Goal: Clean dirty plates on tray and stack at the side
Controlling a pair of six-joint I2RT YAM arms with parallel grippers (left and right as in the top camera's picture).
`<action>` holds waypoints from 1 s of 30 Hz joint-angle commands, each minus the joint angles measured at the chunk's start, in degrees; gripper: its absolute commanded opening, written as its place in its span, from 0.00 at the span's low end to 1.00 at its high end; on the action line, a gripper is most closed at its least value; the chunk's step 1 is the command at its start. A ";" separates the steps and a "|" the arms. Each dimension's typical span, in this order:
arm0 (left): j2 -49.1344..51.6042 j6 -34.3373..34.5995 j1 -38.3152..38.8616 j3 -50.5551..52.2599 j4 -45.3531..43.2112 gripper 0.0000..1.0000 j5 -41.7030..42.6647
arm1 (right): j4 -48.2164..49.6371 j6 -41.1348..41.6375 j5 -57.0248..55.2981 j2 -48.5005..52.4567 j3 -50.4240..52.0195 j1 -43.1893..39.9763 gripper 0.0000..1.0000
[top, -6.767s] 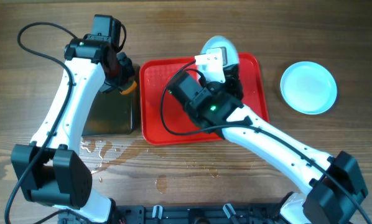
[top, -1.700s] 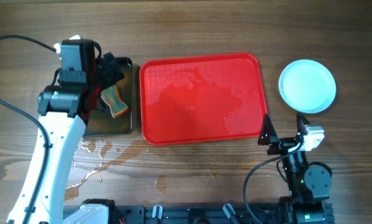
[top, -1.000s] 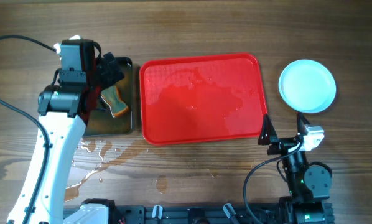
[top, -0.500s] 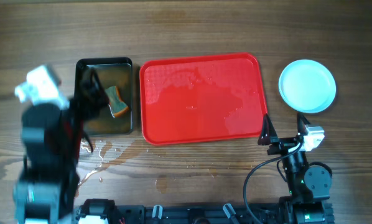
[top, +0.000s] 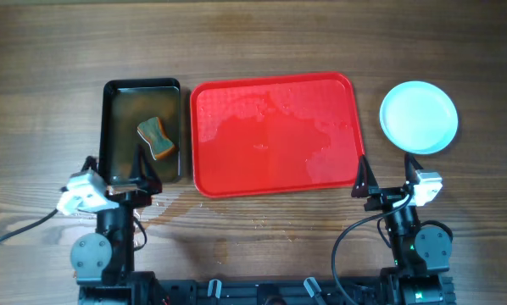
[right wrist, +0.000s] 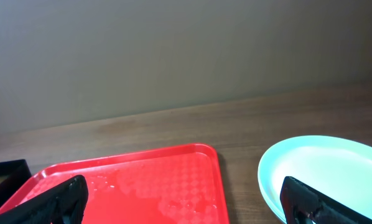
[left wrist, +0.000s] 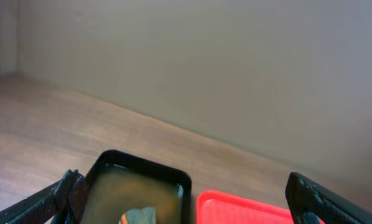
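Note:
The red tray [top: 275, 135] lies mid-table, wet and with nothing on it; its rim also shows in the wrist views [left wrist: 248, 208] [right wrist: 142, 180]. The pale mint plates [top: 419, 119] [right wrist: 326, 168] sit on the wood right of the tray, seen as one round disc; I cannot tell how many are stacked. My left gripper [top: 115, 171] [left wrist: 186, 205] is open at the near left, over the black tray's near end. At the near right my right gripper [top: 385, 175] [right wrist: 181, 205] is open, between the tray's corner and the plates. Neither holds anything.
A black tray [top: 143, 131] [left wrist: 142, 186] of murky water lies left of the red tray, with a sponge [top: 156, 138] [left wrist: 139, 216] in it. Water is spilled on the wood [top: 164, 212] near the left gripper.
The left arm has pulled back to over the black tray's near end. The sponge stays in the black tray. The right arm has pulled back from over the red tray to the near right.

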State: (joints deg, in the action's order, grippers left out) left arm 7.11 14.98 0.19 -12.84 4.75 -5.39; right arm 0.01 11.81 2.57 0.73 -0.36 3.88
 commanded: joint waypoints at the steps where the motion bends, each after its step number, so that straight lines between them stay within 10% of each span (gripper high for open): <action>1: -2.62 -10.12 -1.01 4.02 -2.08 1.00 6.45 | 0.11 -0.94 0.70 -0.52 0.07 0.24 1.00; 30: -6.73 -12.85 -1.11 12.52 -0.85 1.00 2.36 | 0.11 -0.96 0.70 -0.52 0.07 0.24 1.00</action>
State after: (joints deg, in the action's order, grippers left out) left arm 0.78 2.61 -0.49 -0.51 3.88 -2.07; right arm -0.01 11.81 2.57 0.73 -0.36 3.88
